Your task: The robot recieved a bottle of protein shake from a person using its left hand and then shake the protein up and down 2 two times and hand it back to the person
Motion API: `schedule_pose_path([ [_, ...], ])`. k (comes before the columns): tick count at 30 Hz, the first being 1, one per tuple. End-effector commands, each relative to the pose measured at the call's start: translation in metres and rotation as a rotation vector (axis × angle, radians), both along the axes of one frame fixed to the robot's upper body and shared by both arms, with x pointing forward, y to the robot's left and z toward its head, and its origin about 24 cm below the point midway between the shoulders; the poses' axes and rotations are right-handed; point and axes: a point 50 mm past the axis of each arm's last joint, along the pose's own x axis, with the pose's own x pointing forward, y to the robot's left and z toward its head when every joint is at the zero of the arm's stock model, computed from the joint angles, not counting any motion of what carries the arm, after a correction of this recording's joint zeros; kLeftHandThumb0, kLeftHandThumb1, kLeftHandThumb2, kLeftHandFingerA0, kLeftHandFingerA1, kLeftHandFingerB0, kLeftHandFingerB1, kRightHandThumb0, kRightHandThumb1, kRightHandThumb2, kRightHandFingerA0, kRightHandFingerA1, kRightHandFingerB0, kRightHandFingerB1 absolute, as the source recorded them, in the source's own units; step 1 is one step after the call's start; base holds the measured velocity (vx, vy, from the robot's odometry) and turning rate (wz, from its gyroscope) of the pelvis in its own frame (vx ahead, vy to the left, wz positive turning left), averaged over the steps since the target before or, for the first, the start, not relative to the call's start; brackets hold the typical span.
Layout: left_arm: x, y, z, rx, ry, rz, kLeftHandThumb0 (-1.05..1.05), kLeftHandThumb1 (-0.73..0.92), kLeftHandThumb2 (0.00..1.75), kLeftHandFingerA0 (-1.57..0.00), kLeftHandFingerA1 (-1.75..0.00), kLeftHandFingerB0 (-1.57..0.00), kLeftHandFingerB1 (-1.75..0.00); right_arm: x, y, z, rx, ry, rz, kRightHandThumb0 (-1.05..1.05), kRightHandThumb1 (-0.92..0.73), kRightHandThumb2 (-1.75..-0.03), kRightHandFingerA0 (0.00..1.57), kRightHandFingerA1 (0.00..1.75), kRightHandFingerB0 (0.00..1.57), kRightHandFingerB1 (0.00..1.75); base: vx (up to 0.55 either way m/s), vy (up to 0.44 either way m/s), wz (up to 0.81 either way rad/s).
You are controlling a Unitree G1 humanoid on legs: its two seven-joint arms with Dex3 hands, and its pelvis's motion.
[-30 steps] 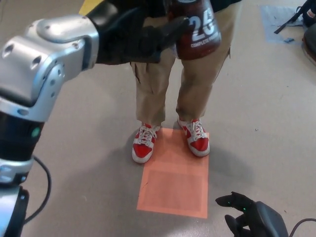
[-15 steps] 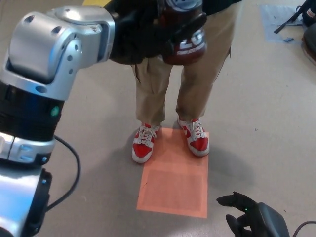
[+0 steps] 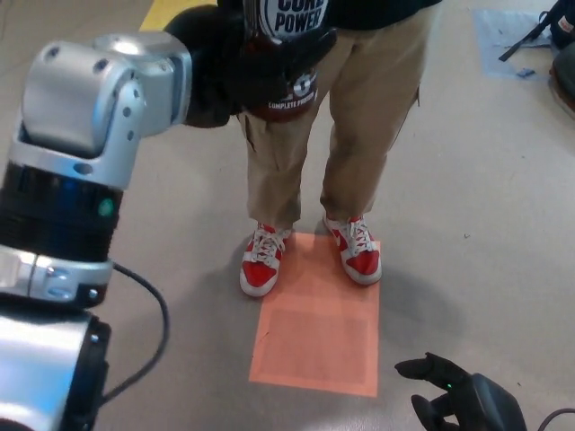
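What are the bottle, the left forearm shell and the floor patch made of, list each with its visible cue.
Bottle: likely plastic, glossy printed dark label.
Left forearm shell: looks like brushed metal or silver-painted plastic, with soft highlights.
Orange floor patch: flat, matte; paper or tape, can't tell.

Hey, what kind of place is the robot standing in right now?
Likely an indoor lab or workshop. There is a bare grey floor with an orange floor marker at a person's red sneakers, and dark gear lies at the edge.

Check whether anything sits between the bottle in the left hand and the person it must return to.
Nothing visible does. The left hand is shut on the bottle, held right in front of the person; their hands are out of frame.
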Motion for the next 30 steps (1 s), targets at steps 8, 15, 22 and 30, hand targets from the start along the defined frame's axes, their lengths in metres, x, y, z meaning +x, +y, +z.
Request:
schedule_pose_path([
  [8, -0.004, 0.007, -0.007, 0.053, -0.467, 0.162, -0.19, 0.76, 0.76, -1.11, -1.12, -0.83, -0.99, 0.001, -0.004, 0.001, 0.005, -0.006, -0.014, -0.25, -0.76, -0.64, 0.95, 0.55, 0.69, 0.51, 0.0, 0.0, 0.0],
  [15, -0.009, 0.012, -0.032, 0.061, -0.44, 0.127, -0.2, 0.76, 0.76, -1.04, -1.22, -0.73, -1.2, -0.002, -0.006, -0.002, 0.02, 0.021, -0.018, -0.26, -0.79, -0.64, 0.92, 0.55, 0.69, 0.5, 0.0, 0.0, 0.0],
  [22, -0.027, 0.015, -0.087, 0.046, -0.321, 0.125, -0.17, 0.77, 0.75, -1.05, -1.18, -0.72, -1.17, -0.001, -0.005, -0.001, 0.03, 0.036, 0.001, -0.26, -0.79, -0.65, 0.93, 0.53, 0.66, 0.5, 0.0, 0.0, 0.0],
  [30, -0.052, 0.014, -0.146, 0.043, -0.186, 0.086, -0.19, 0.79, 0.7, -1.06, -1.18, -0.73, -1.07, 0.0, -0.004, -0.001, 0.042, 0.044, -0.007, -0.25, -0.8, -0.66, 0.91, 0.54, 0.68, 0.49, 0.0, 0.0, 0.0],
])
